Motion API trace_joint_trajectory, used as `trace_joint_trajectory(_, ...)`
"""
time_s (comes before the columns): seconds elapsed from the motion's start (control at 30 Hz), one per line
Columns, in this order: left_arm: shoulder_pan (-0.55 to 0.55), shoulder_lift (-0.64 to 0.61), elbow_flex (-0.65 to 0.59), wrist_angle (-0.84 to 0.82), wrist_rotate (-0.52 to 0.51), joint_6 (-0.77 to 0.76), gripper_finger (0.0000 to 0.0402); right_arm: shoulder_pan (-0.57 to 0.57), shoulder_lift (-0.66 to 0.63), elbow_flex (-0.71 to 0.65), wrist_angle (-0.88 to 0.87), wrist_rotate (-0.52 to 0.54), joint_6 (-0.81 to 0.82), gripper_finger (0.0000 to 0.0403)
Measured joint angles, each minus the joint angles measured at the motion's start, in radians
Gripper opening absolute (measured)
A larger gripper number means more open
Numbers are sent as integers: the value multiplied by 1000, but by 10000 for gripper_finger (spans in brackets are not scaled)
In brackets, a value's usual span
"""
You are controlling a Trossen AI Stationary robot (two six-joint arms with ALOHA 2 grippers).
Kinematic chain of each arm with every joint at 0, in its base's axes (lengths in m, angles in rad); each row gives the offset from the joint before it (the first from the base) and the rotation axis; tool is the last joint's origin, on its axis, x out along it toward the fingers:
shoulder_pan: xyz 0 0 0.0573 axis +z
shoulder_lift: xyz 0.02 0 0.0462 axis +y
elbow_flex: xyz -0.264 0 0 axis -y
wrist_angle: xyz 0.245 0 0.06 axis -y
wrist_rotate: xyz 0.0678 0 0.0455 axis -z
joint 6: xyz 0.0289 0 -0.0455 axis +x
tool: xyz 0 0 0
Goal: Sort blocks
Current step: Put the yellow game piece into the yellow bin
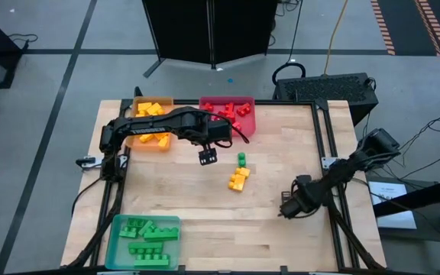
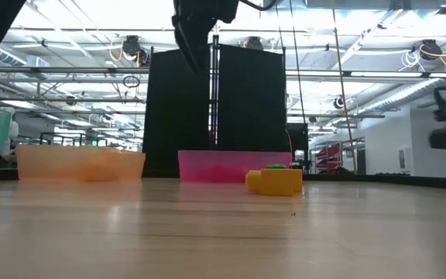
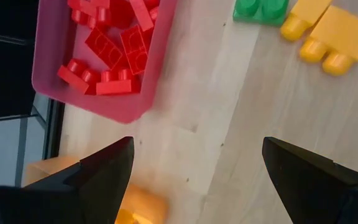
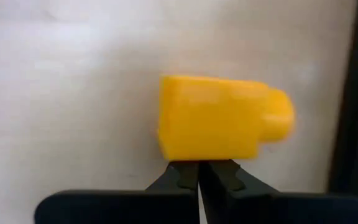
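I am seeing small bumpy blocks sitting loose mid-counter: one green block just beside two yellow blocks. Three trays, red tray, orange tray and teal tray, are holding the rest, on the pale wood counter. My left hand is hanging spread. My right hand is pressed together beside a yellow block.

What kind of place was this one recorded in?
Likely a robotics lab or workshop: a wooden table ringed by a metal frame, bare ceiling pipes and strip lights in the low view, cables across the grey floor.
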Motion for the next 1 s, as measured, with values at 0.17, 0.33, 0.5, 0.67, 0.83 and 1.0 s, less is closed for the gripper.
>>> trace_joint_trajectory(0.17,-1,0,0,-43,1,14,354,-140,1,17,64,213,-170,0)
trace_joint_trajectory(0.33,-10,0,0,-69,1,26,354,-298,2,54,266,345,-516,0)
trace_joint_trajectory(0.5,-26,0,0,-91,0,26,354,-410,2,165,276,229,-814,0)
trace_joint_trajectory(0.67,-38,-4,0,-94,0,28,354,-370,3,388,-324,195,-797,0)
trace_joint_trajectory(0.83,-41,-6,0,-95,-20,43,354,-278,-3,446,-622,215,-747,0)
trace_joint_trajectory(1.0,-41,-6,0,-95,-21,43,354,-230,-14,272,-596,125,-791,0)
